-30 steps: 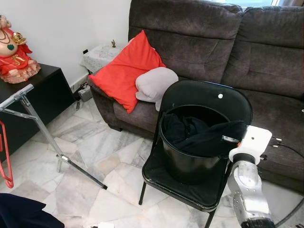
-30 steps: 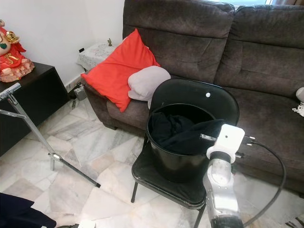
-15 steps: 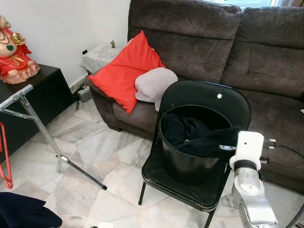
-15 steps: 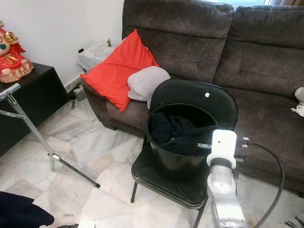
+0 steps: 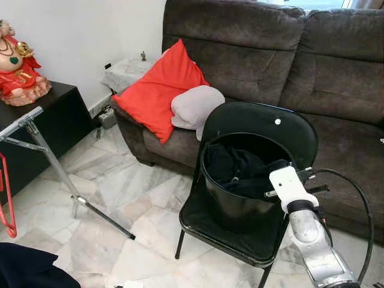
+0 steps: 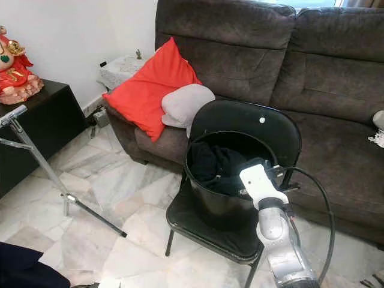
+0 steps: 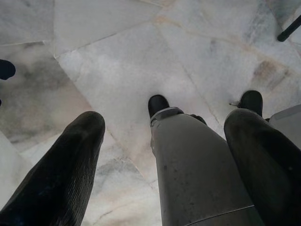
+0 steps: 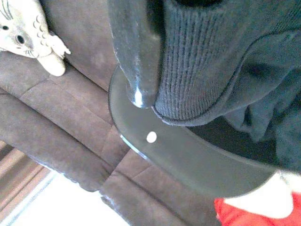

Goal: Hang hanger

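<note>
A red hanger (image 5: 6,201) hangs at the far left edge, beside a slanted metal rack pole (image 5: 51,165). A black bucket (image 5: 234,207) of dark clothes stands on a black folding chair (image 5: 240,240). At the bucket's right rim, my right gripper (image 5: 271,181) is shut on a dark knit garment (image 8: 207,61). One black finger (image 8: 136,52) presses against the knit in the right wrist view. The left gripper (image 7: 164,141) hangs low over the marble floor, its fingers (image 7: 70,160) open with nothing between them; my own leg and feet show below it.
A brown sofa (image 5: 336,78) with a red cushion (image 5: 159,90) and a grey pillow (image 5: 195,105) stands behind the chair. At the left is a black cabinet (image 5: 54,120) bearing a red figurine (image 5: 18,60). Dark blue cloth (image 5: 24,270) lies at the bottom left.
My right wrist has swung left and turned, closer over the bucket's rim, still gripping the dark garment. The garment no longer drapes as far over the rim.
</note>
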{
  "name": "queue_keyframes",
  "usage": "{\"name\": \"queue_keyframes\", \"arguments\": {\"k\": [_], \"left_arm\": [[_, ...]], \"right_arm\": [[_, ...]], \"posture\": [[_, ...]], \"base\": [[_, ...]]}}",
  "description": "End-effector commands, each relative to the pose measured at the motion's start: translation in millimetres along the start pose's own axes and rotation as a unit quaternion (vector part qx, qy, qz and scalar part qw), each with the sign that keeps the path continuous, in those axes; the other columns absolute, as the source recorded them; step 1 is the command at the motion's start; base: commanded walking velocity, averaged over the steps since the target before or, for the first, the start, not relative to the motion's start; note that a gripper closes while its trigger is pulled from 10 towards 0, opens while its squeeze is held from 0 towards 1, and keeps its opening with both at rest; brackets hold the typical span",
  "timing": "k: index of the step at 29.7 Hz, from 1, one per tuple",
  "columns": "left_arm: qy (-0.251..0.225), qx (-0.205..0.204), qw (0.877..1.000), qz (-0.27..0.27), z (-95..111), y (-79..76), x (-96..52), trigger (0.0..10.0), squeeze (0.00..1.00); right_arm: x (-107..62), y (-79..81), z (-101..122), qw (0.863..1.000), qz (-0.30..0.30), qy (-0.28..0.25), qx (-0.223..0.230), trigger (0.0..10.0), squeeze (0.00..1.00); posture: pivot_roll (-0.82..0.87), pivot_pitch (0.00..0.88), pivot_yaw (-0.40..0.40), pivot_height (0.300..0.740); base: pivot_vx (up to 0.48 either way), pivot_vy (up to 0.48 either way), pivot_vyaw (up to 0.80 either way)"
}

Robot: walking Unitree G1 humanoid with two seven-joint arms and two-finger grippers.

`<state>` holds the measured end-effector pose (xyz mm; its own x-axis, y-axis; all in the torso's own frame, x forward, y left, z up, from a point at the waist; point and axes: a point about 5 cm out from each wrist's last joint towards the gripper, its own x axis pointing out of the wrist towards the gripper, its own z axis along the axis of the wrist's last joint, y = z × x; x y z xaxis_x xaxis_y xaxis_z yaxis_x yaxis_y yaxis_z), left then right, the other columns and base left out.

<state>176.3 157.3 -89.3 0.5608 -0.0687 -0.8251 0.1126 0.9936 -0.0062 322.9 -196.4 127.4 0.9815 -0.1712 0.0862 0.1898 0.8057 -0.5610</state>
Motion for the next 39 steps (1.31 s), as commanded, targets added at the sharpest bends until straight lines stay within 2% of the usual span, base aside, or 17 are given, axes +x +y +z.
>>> {"name": "queue_keyframes", "arguments": {"k": [1,3,7,11,18,25,32,39], "left_arm": [[0.014,0.015,1.000,0.003,-8,3.0,-1.6,10.0,0.00],[0.014,0.015,1.000,0.003,-8,3.2,-1.7,10.0,0.00],[0.014,0.016,1.000,0.003,-8,3.3,-1.8,10.0,0.00],[0.018,0.022,1.000,0.002,-10,5.7,-2.3,10.0,0.00],[0.019,0.021,1.000,0.006,-12,6.2,-2.8,10.0,0.00],[0.020,0.024,1.000,0.005,-12,6.8,-2.9,10.0,0.00],[0.017,0.023,1.000,0.006,-11,7.2,-2.7,10.0,0.00],[0.017,0.022,1.000,0.007,-10,6.8,-2.4,10.0,0.00]], "right_arm": [[2.7,-4.5,16,0.998,-0.026,-0.018,0.057,10.0,0.00],[-2.7,0.0,14,0.993,-0.033,0.008,0.114,10.0,0.00],[-8.8,5.7,10,0.990,-0.030,0.027,0.137,10.0,0.00],[-32.0,10.8,5,0.986,-0.035,0.030,0.163,10.0,0.00],[-38.2,4.4,7,0.991,-0.037,0.004,0.127,10.0,0.00],[-34.2,1.0,24,0.992,-0.043,-0.038,0.109,10.0,0.00],[-37.6,10.8,32,0.994,0.006,-0.077,0.077,10.0,0.00],[-41.2,14.5,41,0.987,0.071,-0.126,0.069,10.0,0.00]], "posture": [[-0.01,0.042,0.085,0.740],[-0.01,0.036,0.083,0.740],[-0.02,0.031,0.083,0.740],[-0.02,0.025,0.090,0.740],[-0.02,0.017,0.081,0.740],[-0.02,0.023,0.083,0.740],[-0.01,0.037,0.084,0.740],[-0.01,0.045,0.082,0.740]], "base": [[0.000,0.000,0.00],[0.000,0.000,0.00],[0.000,0.000,0.00],[0.000,0.000,0.13],[0.000,0.000,0.75],[0.000,0.000,0.80],[0.000,0.000,0.80],[0.000,0.000,0.80]]}}
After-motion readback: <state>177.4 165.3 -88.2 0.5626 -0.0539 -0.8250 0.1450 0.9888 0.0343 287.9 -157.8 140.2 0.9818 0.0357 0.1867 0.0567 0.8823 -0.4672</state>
